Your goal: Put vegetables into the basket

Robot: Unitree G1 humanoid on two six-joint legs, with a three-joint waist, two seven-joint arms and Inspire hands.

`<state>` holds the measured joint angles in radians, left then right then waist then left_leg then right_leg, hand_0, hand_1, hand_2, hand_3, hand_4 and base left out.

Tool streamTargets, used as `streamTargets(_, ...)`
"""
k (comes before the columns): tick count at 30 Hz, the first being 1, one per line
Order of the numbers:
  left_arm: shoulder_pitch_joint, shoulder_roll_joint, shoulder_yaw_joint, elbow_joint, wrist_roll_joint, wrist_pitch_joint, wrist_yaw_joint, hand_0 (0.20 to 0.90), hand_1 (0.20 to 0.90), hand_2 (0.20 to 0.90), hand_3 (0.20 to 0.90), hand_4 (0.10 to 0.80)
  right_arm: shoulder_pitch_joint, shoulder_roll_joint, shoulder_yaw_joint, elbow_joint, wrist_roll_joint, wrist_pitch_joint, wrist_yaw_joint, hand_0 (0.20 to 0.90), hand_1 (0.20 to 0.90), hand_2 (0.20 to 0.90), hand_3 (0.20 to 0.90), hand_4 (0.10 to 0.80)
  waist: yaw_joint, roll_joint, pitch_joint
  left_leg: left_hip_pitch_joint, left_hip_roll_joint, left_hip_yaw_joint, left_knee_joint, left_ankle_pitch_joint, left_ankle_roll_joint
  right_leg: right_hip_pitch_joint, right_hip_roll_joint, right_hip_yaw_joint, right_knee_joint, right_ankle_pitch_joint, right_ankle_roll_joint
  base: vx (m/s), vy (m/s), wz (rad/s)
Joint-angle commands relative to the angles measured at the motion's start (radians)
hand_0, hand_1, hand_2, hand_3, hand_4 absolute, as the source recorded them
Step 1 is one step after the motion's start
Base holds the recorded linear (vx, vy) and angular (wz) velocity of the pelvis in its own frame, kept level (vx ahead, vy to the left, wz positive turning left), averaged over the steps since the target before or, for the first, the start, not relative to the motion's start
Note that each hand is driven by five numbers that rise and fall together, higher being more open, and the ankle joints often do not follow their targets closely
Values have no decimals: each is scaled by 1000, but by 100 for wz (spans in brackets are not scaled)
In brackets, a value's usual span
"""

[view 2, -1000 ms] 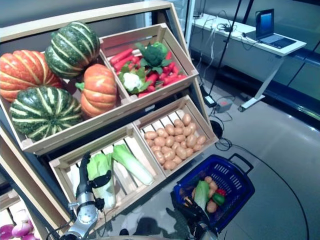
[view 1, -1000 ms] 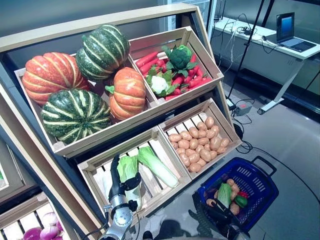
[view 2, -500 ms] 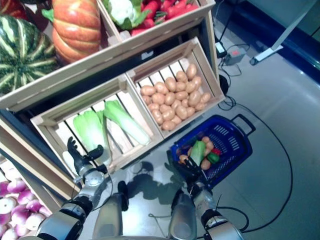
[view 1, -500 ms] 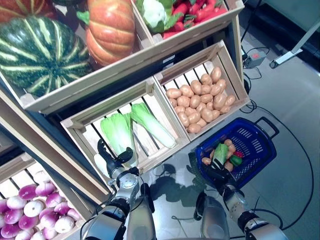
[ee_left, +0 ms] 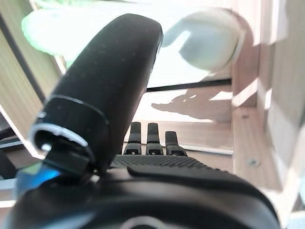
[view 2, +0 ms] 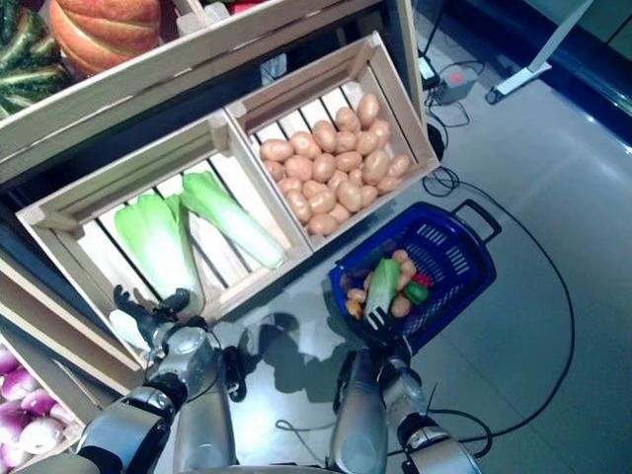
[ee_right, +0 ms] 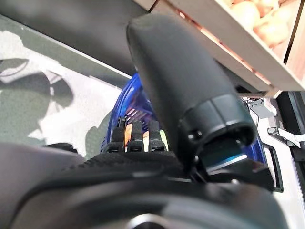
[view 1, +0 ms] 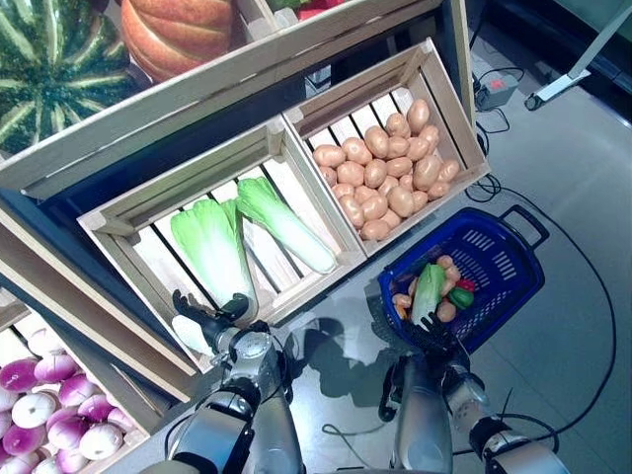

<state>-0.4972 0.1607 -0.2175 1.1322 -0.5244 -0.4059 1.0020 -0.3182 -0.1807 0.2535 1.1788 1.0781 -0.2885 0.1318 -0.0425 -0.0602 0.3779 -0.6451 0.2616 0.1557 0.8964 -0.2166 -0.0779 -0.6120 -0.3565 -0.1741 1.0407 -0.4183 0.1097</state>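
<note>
Left robot hand (view 1: 212, 321) released, fingers spread at the front lip of the cabbage crate (view 1: 128, 265), two cabbages (view 1: 212, 252) inside, potato crate (view 1: 434, 94) beside, right robot hand (view 1: 434, 331) released at blue basket (view 1: 504, 259) on the floor, vegetables (view 1: 431, 288) within.

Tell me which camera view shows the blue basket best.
The left eye view: the blue basket sits whole on the floor, handle and vegetables inside visible, with the right hand at its near rim. The right eye view shows nearly the same. The right wrist view catches only parts of the basket on both sides of the thumb; the left wrist view shows none.
</note>
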Motion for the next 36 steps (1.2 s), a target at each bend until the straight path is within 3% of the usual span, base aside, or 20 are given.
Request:
streamTargets(1, -86, 29, -58, -53, 52, -23, -27, 900, 900, 900, 900, 800, -7, -40, -9, -86, 53, -89, -31, 900, 900, 900, 900, 800, -15, 18, -14, 51, 32, -48, 116, -185, -25, -22, -16, 34, -44, 79, -20, -20, 0, 4)
streamTargets(9, -97, 56, -104, -123, 88, 5, -134, 900, 900, 900, 900, 800, 6, -54, -21, -117, 27, -70, -58, 900, 900, 900, 900, 800, -17, 18, -6, 10, 32, -60, 155, -199, -13, -64, -4, 42, -13, 70, -15, -12, -4, -4)
streamTargets(10, -90, 56, -109, -135, 91, -3, -149, 900, 900, 900, 900, 800, 11, -55, -25, -115, 24, -66, -54, 900, 900, 900, 900, 800, -18, 17, -11, 4, 28, -56, 132, -166, -5, -68, -1, 38, -38, 100, -23, 0, 0, 0)
streamTargets(11, -84, 55, -112, -138, 95, -4, -157, 900, 900, 900, 900, 800, 16, -55, -26, -113, 20, -64, -50, 900, 900, 900, 900, 800, -17, 19, -8, 16, 31, -58, 147, -196, -10, -59, -2, 41, -20, 73, -14, 0, 0, 0)
streamTargets(14, -70, 53, -116, -145, 92, 5, -175, 900, 900, 900, 900, 800, 21, -52, -34, -103, 13, -59, -43, 900, 900, 900, 900, 800, -18, 20, -9, 15, 34, -56, 151, -198, -10, -60, -1, 45, -19, 74, -12, 42, -1, -2)
streamTargets(16, -72, 58, -113, -138, 82, 18, -191, 900, 900, 900, 900, 800, 16, -52, -37, -102, 17, -55, -42, 900, 900, 900, 900, 800, -22, 18, -13, 5, 36, -52, 139, -172, -4, -68, 1, 44, -32, 96, -23, -20, -12, -3)
streamTargets(19, -72, 59, -112, -125, 48, 50, -200, 900, 900, 900, 900, 800, 18, -54, -37, -110, 22, -53, -41, 900, 900, 900, 900, 800, -26, 19, -8, 2, 41, -59, 175, -207, -11, -73, 1, 52, 6, 61, -14, 87, 9, -3)
streamTargets(25, -105, 82, -60, -57, -63, 104, -189, 900, 900, 900, 900, 800, 0, -59, -59, -148, 73, -63, -51, 900, 900, 900, 900, 800, -41, 13, -2, -42, 47, -75, 224, -220, -14, -120, 4, 65, 58, 41, -15, 27, 1, -5)
streamTargets(36, -229, 185, 41, 30, -238, 173, -199, 900, 900, 900, 900, 800, -5, -87, -97, -247, 127, -74, -112, 900, 900, 900, 900, 800, -72, -11, 27, -209, 56, -108, 368, -253, -22, -282, 11, 89, 190, 18, -9, -16, -18, -2)
